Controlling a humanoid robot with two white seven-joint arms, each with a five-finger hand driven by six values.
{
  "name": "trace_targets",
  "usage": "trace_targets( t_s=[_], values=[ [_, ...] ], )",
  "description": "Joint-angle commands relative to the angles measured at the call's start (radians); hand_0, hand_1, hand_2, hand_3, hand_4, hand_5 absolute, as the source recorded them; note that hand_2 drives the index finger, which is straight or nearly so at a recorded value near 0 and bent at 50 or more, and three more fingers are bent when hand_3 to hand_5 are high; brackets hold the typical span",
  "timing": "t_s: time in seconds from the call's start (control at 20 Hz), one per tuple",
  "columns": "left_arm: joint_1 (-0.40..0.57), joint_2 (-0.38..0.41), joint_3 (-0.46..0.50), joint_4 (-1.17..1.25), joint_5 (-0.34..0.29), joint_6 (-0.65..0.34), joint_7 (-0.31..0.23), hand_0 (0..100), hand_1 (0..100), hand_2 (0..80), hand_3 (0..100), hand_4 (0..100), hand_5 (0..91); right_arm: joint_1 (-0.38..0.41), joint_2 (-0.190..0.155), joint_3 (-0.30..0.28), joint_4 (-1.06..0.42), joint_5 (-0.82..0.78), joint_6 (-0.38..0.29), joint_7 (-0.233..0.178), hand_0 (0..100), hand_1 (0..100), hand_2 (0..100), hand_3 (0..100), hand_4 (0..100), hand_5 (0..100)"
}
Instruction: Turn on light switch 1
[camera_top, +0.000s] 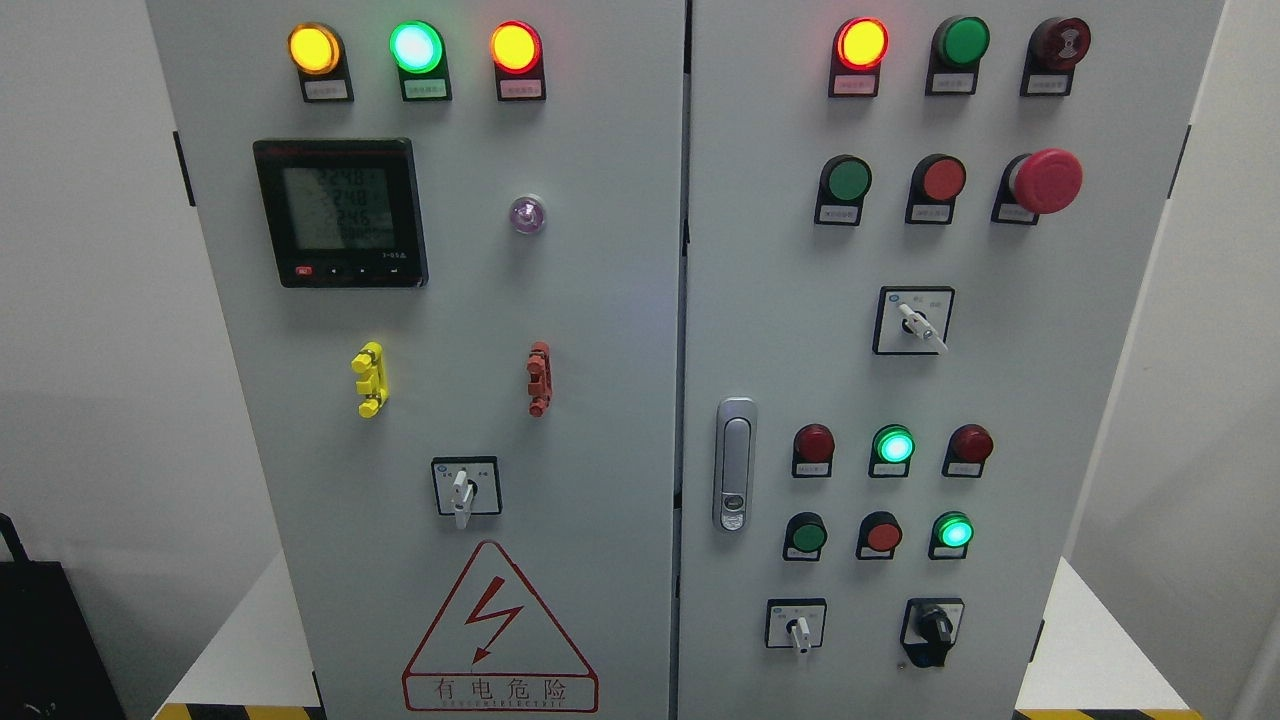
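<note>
A grey electrical cabinet fills the head view, with a left door (600, 400) and a right door (1080, 400). The left door carries a yellow toggle switch (369, 379), a red toggle switch (539, 378) and a white rotary selector (461, 492). The right door has rows of round buttons: green (848, 180), red (942, 179), and lower down green (806, 536) and red (882, 535). Lamps glow at the top: yellow (314, 48), green (416, 46), red-orange (516, 46) and another (862, 43). I cannot tell which control is switch 1. Neither hand shows.
A red mushroom stop button (1046, 181) juts from the right door. A digital meter (340, 212) sits upper left, a door latch (734, 465) at the centre seam. Selectors (916, 322), (798, 628), (933, 628) stand on the right door. A high-voltage warning triangle (498, 630) is bottom centre.
</note>
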Motion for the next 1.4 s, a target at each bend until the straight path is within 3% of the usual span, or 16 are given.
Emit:
trace_targets(
  t_s=[0.0,0.65,0.85,1.0,1.35],
  values=[
    [-0.002,0.000,0.000,-0.001,0.000,0.001,0.000,25,0,0.0,0,0,0.0,0.000,0.000,0.000,0.000,0.000,0.000,0.001,0,0,0,0,0,0],
    [0.007,0.007,-0.001,-0.062,-0.009,-0.003,0.003,25,0,0.0,0,0,0.0,0.000,0.000,0.000,0.000,0.000,0.000,0.001,0,0,0,0,0,0],
    [0.059,0.011,0.000,-0.276,-0.011,-0.003,0.006,25,0,0.0,0,5,0.0,0.000,0.000,0.000,0.000,0.000,0.000,0.001,0,0,0,0,0,0],
    [0.091,0.027,0.003,-0.444,-0.055,-0.009,0.065,25,0,0.0,1,9,0.0,0.000,-0.001,0.000,0.000,0.000,0.000,0.001,0,0,0,0,0,0],
    [0.156,0.059,0.015,-0.934,-0.067,-0.016,0.069,26,0,0.0,12,20,0.0,0.000,0.000,-0.002,0.000,0.000,0.000,0.001,0,0,0,0,0,0]
  ],
)
